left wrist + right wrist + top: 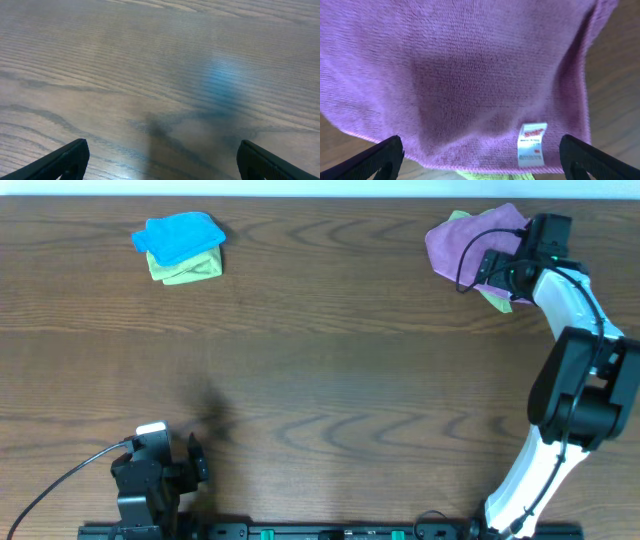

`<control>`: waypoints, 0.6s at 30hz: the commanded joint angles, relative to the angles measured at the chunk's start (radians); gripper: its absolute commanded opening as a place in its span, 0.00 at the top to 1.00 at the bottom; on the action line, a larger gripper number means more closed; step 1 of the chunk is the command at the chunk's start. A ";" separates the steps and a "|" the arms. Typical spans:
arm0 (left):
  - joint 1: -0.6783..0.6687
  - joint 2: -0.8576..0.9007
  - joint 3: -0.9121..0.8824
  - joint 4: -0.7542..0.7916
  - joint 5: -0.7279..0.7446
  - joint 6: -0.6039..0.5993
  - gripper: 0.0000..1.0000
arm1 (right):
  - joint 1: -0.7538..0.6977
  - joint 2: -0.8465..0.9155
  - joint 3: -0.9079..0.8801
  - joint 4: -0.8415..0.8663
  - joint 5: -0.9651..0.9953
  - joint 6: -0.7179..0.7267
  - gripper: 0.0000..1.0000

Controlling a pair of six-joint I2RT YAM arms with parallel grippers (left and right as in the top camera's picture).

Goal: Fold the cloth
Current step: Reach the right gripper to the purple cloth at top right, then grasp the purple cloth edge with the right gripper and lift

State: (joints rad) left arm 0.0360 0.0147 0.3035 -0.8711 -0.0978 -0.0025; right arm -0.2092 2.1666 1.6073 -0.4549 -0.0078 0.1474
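The purple cloth (468,242) lies rumpled at the table's far right, on top of a lime-green cloth (497,300). In the right wrist view the purple cloth (465,75) fills the frame, its white tag (532,145) near the lower edge, with a strip of green cloth (492,176) under it. My right gripper (497,268) hovers over the cloth, its fingers (480,160) wide open and holding nothing. My left gripper (185,465) rests near the front left edge, fingers (160,160) open over bare wood.
A bright blue cloth (180,237) sits folded on a lime-green cloth (190,272) at the far left. The wooden table (320,380) spans the view. A black cable (60,480) runs from the left arm.
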 commanded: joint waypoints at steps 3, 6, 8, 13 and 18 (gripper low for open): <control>-0.005 -0.006 0.000 -0.001 -0.014 0.007 0.05 | -0.008 0.026 0.021 0.012 0.000 -0.014 0.01; -0.005 -0.006 0.000 -0.001 -0.014 0.007 0.05 | -0.008 0.042 0.020 0.034 0.001 -0.014 0.01; -0.005 -0.006 0.000 -0.001 -0.014 0.007 0.05 | -0.008 0.056 0.020 0.045 0.000 -0.014 0.01; -0.005 -0.006 0.000 -0.001 -0.014 0.007 0.04 | -0.008 0.091 0.020 0.056 0.000 -0.014 0.20; -0.005 -0.006 0.000 -0.001 -0.014 0.007 0.05 | -0.008 0.089 0.020 0.072 0.000 -0.014 0.76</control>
State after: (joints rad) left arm 0.0360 0.0151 0.3035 -0.8707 -0.0978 -0.0025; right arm -0.2089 2.2463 1.6093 -0.3866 -0.0174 0.1352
